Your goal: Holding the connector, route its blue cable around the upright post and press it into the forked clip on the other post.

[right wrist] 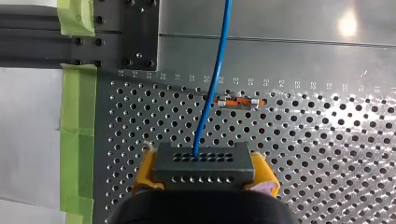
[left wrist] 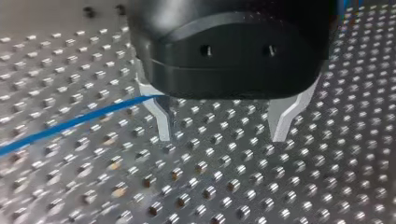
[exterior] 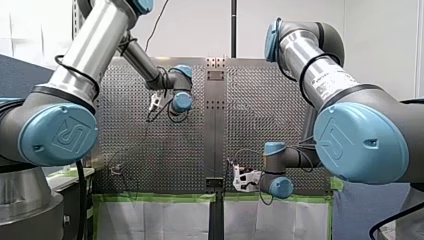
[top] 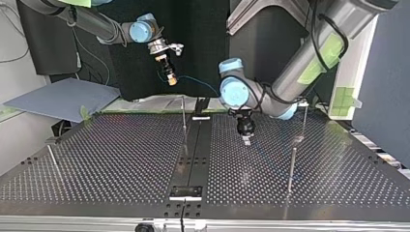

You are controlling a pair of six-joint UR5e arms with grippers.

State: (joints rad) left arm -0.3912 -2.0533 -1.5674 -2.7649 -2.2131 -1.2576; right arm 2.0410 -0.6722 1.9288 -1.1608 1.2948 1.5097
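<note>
The connector [right wrist: 203,164] is clamped in my yellow-padded right gripper [right wrist: 204,176] above the perforated table [top: 121,159], its blue cable [right wrist: 215,79] trailing beside my left gripper [left wrist: 220,134], which is spread wide on nothing; routing round the upright post [top: 183,122] and clipping are judged not yet done.

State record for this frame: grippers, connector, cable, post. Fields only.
right gripper: shut on connector, yellow pads, held high above the table
left gripper: open, empty, low over the table
blue cable: leaves connector's face, passes beside left gripper
post: thin upright rod; its top too small to read
</note>
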